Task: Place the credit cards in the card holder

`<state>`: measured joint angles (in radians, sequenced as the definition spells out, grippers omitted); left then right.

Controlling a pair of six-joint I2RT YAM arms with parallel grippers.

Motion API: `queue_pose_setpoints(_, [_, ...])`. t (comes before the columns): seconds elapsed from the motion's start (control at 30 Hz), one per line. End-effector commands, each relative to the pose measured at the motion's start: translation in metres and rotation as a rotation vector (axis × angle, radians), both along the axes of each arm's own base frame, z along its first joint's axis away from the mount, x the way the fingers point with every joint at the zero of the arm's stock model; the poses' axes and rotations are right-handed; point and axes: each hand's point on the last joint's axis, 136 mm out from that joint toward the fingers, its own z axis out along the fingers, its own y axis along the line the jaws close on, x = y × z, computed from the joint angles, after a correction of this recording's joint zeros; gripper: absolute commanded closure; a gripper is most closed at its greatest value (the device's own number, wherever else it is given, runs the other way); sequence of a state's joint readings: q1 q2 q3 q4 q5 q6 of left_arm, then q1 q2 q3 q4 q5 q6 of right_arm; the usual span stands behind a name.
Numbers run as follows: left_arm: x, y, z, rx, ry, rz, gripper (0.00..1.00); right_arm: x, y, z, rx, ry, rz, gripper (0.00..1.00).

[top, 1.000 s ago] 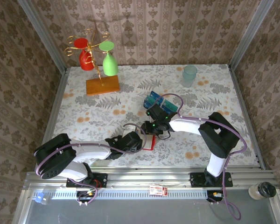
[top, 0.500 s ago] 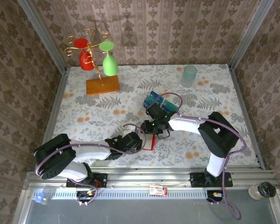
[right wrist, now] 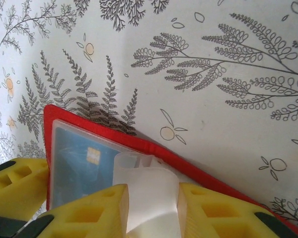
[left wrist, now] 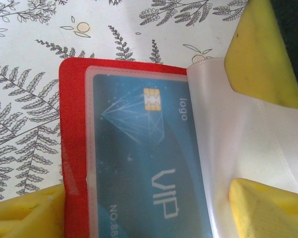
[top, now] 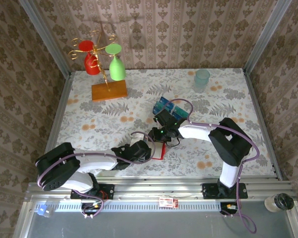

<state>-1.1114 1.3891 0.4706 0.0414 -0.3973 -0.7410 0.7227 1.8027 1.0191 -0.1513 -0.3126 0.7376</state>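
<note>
Top external: two glasses, red glass [top: 91, 62] and green glass [top: 117, 67], well left and behind card holder [top: 159, 151]. Left gripper [top: 150, 150] splayed wide over the one open holder, gripping nothing. One blue credit card [left wrist: 144, 163] inside, under plastic. Right gripper [right wrist: 151, 208] part open at clear sleeve [right wrist: 148, 183]. One cup [top: 202, 79] far right, behind.

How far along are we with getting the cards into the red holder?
Done: one blue card sits inside the red card holder. In hand: nothing; the right gripper is part open at a clear sleeve, and the left gripper is open over the holder. Left: more cards wait farther back.
</note>
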Motion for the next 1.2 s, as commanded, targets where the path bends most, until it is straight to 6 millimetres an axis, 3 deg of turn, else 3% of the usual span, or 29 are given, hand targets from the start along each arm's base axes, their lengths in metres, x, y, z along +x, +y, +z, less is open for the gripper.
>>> queue_pose_setpoints(0.0, [-0.005,0.006,0.002,0.007,0.005,0.006,0.19,-0.003,0.009,0.016,0.073,-0.004,0.013,0.69])
queue_pose_setpoints(0.2, [-0.003,0.013,0.031,-0.042,-0.039,0.014,0.16,-0.009,0.012,0.026,0.101,-0.004,0.02,0.67])
queue_pose_setpoints(0.5, [0.007,0.052,0.075,-0.129,-0.128,0.106,0.14,-0.014,0.03,0.035,0.146,-0.003,0.034,0.67])
queue_pose_setpoints(0.77, [0.006,0.076,0.077,-0.154,-0.132,0.15,0.14,-0.015,0.037,0.04,0.136,-0.008,0.046,0.67])
queue_pose_setpoints(1.17, [0.006,0.077,0.073,-0.168,-0.129,0.157,0.14,-0.007,0.01,0.025,0.054,-0.007,0.008,0.66])
